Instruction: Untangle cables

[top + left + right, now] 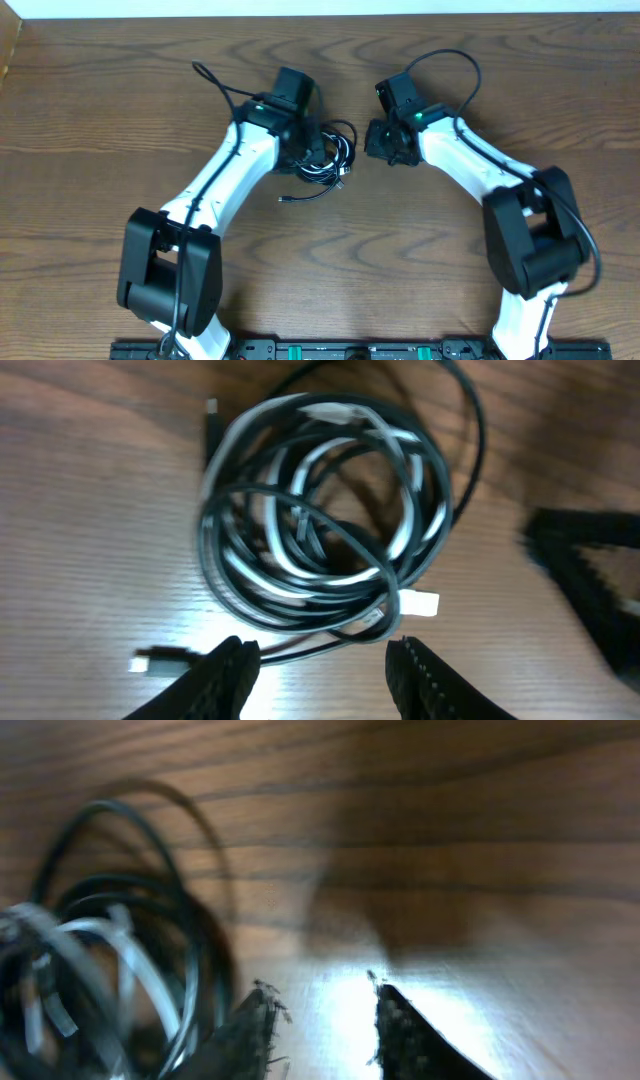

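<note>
The cables lie as one coiled bundle of black and white cords on the wooden table, between my two arms. In the left wrist view the coil fills the middle, with a white plug at its lower right and a loose plug end at the lower left. My left gripper is open and empty, well above the coil. My right gripper is open and empty, beside the coil, which shows blurred at the left of the right wrist view.
A thicker black arm cable loops behind the left arm and another behind the right arm. A loose black cord end trails toward the front. The right gripper's fingers show dark at the right edge of the left wrist view.
</note>
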### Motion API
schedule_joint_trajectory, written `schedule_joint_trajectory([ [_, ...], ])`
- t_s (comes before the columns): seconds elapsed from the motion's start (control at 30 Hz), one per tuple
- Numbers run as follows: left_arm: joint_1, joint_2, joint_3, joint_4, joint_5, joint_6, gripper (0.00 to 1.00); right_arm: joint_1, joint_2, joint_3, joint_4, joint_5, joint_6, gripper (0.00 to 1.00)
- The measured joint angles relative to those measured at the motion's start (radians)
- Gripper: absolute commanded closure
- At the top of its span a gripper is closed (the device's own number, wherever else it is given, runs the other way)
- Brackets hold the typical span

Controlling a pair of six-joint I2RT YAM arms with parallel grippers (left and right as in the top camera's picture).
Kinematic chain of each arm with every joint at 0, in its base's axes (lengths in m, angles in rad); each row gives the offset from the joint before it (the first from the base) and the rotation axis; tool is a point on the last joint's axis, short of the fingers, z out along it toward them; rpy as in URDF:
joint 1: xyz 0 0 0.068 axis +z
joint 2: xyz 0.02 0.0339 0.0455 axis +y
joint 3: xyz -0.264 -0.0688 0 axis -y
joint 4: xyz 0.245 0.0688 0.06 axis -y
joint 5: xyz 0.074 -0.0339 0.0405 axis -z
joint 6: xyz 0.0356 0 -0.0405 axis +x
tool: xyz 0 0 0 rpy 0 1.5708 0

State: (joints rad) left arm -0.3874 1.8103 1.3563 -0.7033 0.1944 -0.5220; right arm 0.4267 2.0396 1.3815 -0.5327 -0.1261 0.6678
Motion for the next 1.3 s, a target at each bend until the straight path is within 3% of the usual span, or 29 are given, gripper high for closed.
schedule_joint_trajectory([
  [0.17,-0.029,0.028,0.000,0.042,-0.023,-0.075,0.54,-0.014,0.054,0.007,0.103,-0.164,-0.035,0.46],
  [0.43,-0.029,0.123,0.000,0.057,-0.040,-0.139,0.53,-0.077,0.068,0.007,0.104,-0.355,-0.103,0.38],
  [0.73,-0.029,0.133,0.000,0.116,-0.040,-0.208,0.54,-0.093,0.081,0.007,0.122,-0.455,-0.208,0.37],
  [1.1,-0.029,0.135,-0.003,0.129,-0.040,-0.318,0.55,-0.048,0.092,0.004,0.200,-0.435,-0.251,0.38],
  [1.27,-0.029,0.177,-0.003,0.143,-0.036,-0.343,0.66,-0.018,0.092,0.005,0.211,-0.364,-0.241,0.41],
  [1.3,-0.029,0.186,-0.003,0.144,-0.033,-0.344,0.73,-0.012,0.091,0.005,0.213,-0.346,-0.237,0.42],
])
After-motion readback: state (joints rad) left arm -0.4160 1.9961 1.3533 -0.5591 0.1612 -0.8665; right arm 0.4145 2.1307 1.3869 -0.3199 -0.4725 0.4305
